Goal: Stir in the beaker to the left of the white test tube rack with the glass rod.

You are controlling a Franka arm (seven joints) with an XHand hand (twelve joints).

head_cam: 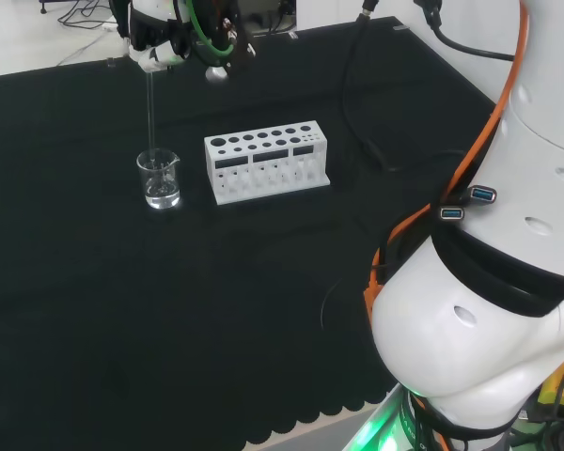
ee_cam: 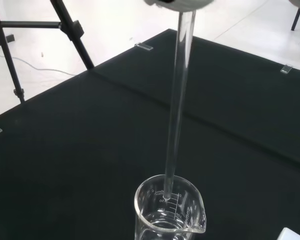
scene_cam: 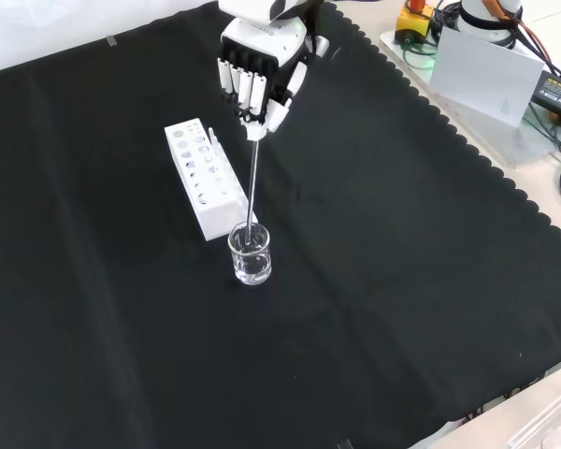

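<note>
Your robot hand [scene_cam: 260, 79] has its fingers curled round the top of the glass rod [scene_cam: 252, 182], which hangs nearly upright. Its lower tip sits inside the beaker [scene_cam: 251, 254], which holds clear liquid and stands on the table [scene_cam: 402, 281] beside the white rack [scene_cam: 202, 175].

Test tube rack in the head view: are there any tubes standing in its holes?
No. The white test tube rack shows rows of open dark holes with nothing sticking out of them.

Head and front views overlook the beaker [head_cam: 158, 178]; wrist view peers close.
</note>
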